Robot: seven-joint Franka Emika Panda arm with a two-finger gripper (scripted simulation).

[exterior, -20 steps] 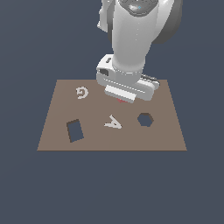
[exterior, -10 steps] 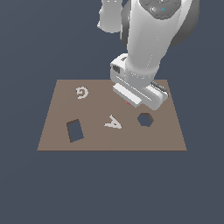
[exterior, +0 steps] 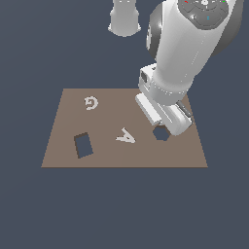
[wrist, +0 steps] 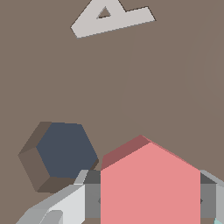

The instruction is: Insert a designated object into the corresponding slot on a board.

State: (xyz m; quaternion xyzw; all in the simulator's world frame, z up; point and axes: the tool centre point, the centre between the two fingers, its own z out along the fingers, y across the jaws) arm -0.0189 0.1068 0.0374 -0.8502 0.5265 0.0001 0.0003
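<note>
Brown board (exterior: 63, 146): flat, rectangular. Hexagonal slot (wrist: 61, 153), dark, unfilled, partly hidden by the arm in the exterior view. Coral-red hexagonal block (wrist: 151, 188): clamped between the fingers of the end effector (wrist: 148, 201), just beside the slot, above the board. A-shaped piece (exterior: 126, 136), G-shaped piece (exterior: 90, 102) and rectangular cutout (exterior: 83, 145) lie toward the exterior view's left

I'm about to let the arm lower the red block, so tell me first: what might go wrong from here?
1. In the wrist view the red block, held in the gripper, sits beside the hexagonal hole, not over it. Lowering now would likely land it on the board.
2. I cannot tell whether the block's corners match the hole's; a mismatch could jam it on the rim.
3. In the exterior view the arm hides part of the hole, so alignment is hard to check there.
</note>
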